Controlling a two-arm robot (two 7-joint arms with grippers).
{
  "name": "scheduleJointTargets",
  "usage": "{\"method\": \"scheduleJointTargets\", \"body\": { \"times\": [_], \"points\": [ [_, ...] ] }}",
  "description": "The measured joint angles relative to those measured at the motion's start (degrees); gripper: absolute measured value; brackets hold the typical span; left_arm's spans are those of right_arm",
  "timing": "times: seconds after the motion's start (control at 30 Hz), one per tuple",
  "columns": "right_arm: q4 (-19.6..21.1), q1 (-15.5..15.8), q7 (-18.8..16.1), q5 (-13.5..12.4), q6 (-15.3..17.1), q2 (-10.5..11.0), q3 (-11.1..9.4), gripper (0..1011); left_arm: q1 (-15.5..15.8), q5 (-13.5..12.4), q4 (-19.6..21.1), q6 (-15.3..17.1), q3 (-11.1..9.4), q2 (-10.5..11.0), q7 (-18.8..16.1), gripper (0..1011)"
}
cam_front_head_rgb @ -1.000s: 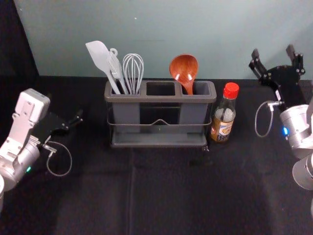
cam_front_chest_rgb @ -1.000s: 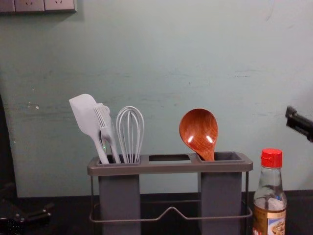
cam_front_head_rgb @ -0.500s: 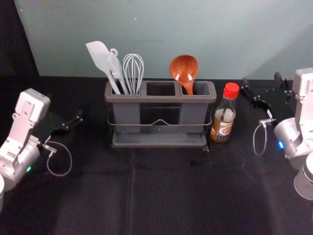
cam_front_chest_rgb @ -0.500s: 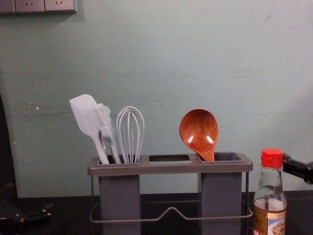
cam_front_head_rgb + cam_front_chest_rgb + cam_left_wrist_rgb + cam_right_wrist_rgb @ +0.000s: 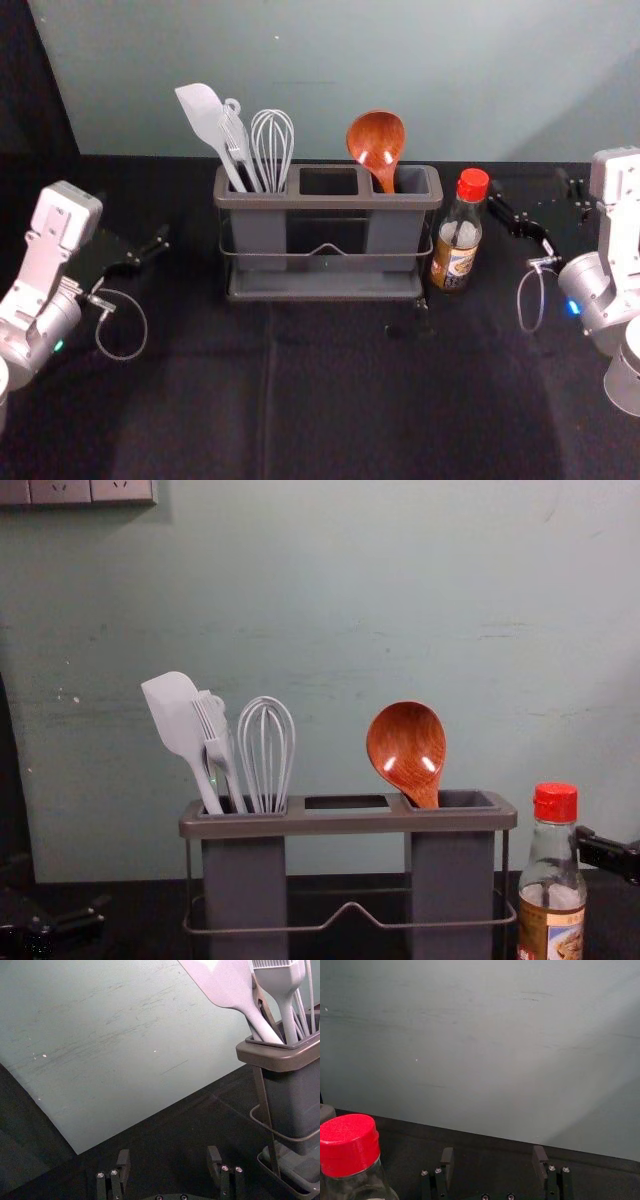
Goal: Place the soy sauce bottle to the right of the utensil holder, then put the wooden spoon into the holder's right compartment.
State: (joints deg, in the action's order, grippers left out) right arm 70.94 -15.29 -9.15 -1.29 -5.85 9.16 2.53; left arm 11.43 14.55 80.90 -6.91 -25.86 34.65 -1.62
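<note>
Black right gripper (image 5: 493, 1156): open wide, nothing in it, just right of the bottle
Soy sauce bottle (image 5: 457, 235): standing up, right beside the holder (image 5: 325, 202); looks done
Wooden spoon (image 5: 376, 138): handle down in the right slot, round end up; looks done
Left gripper (image 5: 168, 1156): open, empty, parked left of the holder
Left to do: maybe just rest the right arm

Wooden spoon (image 5: 406, 746) in holder (image 5: 345, 827), 1 bottle (image 5: 550, 875) alongside
</note>
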Motion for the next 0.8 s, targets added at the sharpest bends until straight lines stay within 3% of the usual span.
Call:
{"method": "scheduleJointTargets", "body": {
  "times": [0.17,0.57,0.8],
  "points": [
    [0.10,0.14,-0.52,-0.01,0.25,0.80,0.20,1004,0.00,0.00,0.00,0.00,0.00,0.00,0.00,1005],
    [0.58,0.13,-6.50,-2.04,0.97,6.00,0.90,1004,0.00,0.00,0.00,0.00,0.00,0.00,0.00,1005],
    [0.58,0.10,-6.73,-2.16,0.84,6.37,1.12,1004,0.00,0.00,0.00,0.00,0.00,0.00,0.00,1005]
  ]
}}
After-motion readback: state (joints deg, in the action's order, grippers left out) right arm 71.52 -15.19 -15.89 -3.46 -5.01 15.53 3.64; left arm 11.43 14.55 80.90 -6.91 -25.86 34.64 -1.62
